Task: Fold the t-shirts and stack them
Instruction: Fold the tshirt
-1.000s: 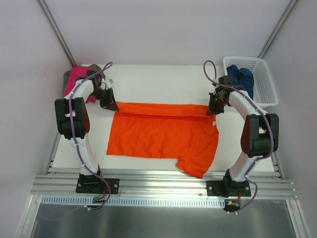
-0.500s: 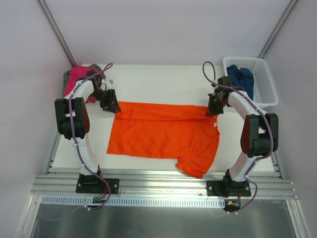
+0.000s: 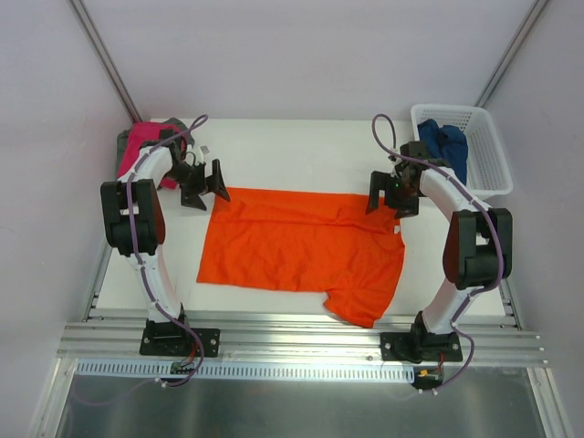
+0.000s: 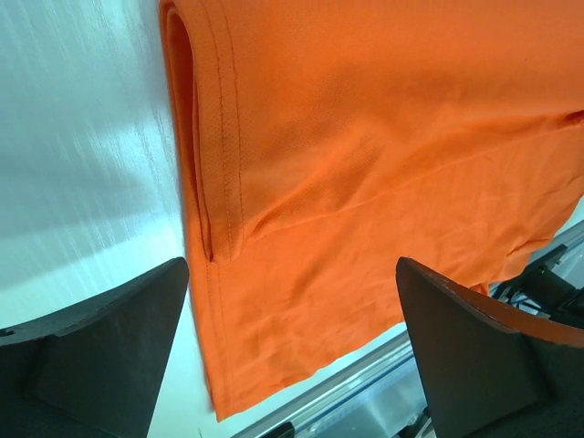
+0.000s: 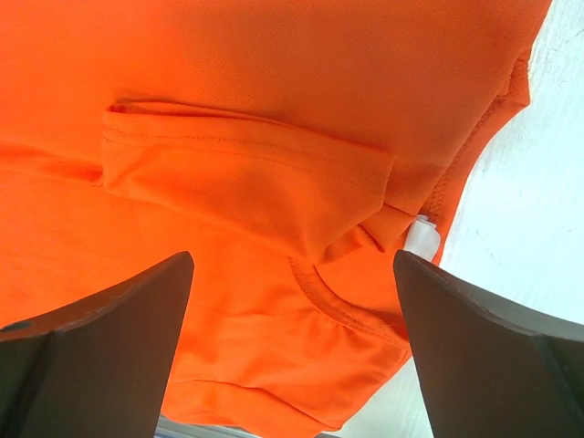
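Observation:
The orange t-shirt (image 3: 301,248) lies spread on the white table, its far edge folded over into a narrow strip. My left gripper (image 3: 208,182) stands open just above the strip's left end, holding nothing. My right gripper (image 3: 391,199) is open over the strip's right end, by the collar. In the left wrist view the folded hem of the orange shirt (image 4: 365,137) shows between the wide fingers of the left gripper (image 4: 292,269). The right wrist view shows the folded sleeve and collar of the shirt (image 5: 274,91) under the open right gripper (image 5: 292,260). A magenta t-shirt (image 3: 141,141) lies on a grey one (image 3: 124,151) at the far left.
A white lattice basket (image 3: 493,173) at the far right holds a dark blue t-shirt (image 3: 444,141). A white label (image 5: 422,239) sticks out at the orange shirt's collar. One sleeve hangs toward the table's near edge (image 3: 360,310).
Both grippers have opened and let go of the orange shirt's far edge, the left one first. The folded strip now lies flat on the shirt.

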`<action>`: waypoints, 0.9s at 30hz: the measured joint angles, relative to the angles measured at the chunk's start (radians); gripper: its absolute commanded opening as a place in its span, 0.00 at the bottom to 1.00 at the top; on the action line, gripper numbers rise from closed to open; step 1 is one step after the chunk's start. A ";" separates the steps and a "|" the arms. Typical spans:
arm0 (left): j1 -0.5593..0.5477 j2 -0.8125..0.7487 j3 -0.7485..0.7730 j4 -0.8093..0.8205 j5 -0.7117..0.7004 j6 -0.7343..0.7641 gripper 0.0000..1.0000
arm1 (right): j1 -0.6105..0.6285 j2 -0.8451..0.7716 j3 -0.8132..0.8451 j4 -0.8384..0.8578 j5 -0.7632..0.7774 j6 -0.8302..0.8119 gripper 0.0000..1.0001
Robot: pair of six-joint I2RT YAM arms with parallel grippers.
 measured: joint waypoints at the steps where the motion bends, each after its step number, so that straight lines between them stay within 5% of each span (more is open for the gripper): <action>1: 0.000 0.002 0.010 -0.002 0.000 -0.002 0.99 | 0.001 -0.001 0.000 -0.004 0.004 -0.002 0.97; 9: -0.028 0.056 0.189 0.010 0.000 -0.005 0.99 | 0.004 0.009 0.045 -0.006 0.005 -0.016 0.92; 27: -0.092 0.073 0.162 0.002 0.031 -0.029 0.99 | 0.013 0.201 0.153 0.027 -0.024 -0.020 0.73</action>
